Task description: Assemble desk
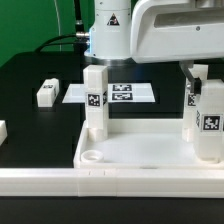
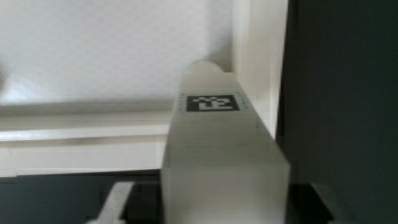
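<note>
The white tray-like tabletop (image 1: 140, 148) lies at the front of the black table. One white square leg (image 1: 95, 100) stands upright in its back corner on the exterior view's left. My gripper (image 1: 200, 82) is shut on a second tagged leg (image 1: 208, 122) and holds it upright at the tabletop's corner on the exterior view's right. I cannot tell whether that leg is seated in its socket. An empty round socket (image 1: 92, 157) shows at the front left corner. In the wrist view the held leg (image 2: 217, 150) runs out from my gripper (image 2: 217, 208) over the tabletop's rim (image 2: 263, 60).
A loose leg (image 1: 47, 93) lies on the table at the exterior view's left, and another (image 1: 2, 130) shows at the left edge. The marker board (image 1: 120, 93) lies behind the tabletop. The arm's base (image 1: 105, 35) stands at the back. A long white rail (image 1: 110, 182) runs along the front.
</note>
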Controlling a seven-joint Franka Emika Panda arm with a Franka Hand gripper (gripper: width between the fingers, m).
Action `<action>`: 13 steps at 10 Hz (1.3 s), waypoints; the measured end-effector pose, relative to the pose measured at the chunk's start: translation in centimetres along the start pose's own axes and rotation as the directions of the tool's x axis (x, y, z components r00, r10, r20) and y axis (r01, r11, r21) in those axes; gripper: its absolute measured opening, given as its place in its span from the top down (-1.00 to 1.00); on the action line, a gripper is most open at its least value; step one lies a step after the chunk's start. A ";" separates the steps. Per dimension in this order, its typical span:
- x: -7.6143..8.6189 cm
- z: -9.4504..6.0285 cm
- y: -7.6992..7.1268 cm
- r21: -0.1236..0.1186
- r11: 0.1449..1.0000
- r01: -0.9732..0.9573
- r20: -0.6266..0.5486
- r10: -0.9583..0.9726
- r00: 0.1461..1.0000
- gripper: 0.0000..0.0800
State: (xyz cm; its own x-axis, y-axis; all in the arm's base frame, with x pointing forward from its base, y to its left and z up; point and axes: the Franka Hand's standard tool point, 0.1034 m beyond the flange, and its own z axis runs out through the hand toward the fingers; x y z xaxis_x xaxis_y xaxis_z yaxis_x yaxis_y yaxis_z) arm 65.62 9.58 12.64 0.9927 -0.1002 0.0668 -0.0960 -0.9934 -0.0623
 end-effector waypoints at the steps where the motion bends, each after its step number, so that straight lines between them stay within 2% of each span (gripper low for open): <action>1: 0.0 0.0 0.1 0.000 0.994 -0.107 0.000 0.107 0.994 0.29; 3: 0.0 0.1 0.1 0.001 0.968 -0.251 -0.003 0.251 0.968 0.29; 5: 0.0 0.1 0.2 0.014 0.880 -0.476 -0.030 0.476 0.879 0.28; 8: 0.0 0.2 0.3 0.025 0.701 -0.712 -0.027 0.713 0.701 0.28; 9: 0.1 0.2 0.3 0.027 0.610 -0.792 -0.024 0.792 0.610 0.28; 13: 0.2 0.2 0.4 0.034 0.430 -0.902 -0.012 0.903 0.430 0.28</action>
State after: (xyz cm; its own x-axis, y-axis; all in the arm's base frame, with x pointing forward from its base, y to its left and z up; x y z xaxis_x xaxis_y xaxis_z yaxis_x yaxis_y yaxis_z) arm 65.80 9.14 12.43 0.3389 -0.9407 -0.0157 -0.9345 -0.3346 -0.1213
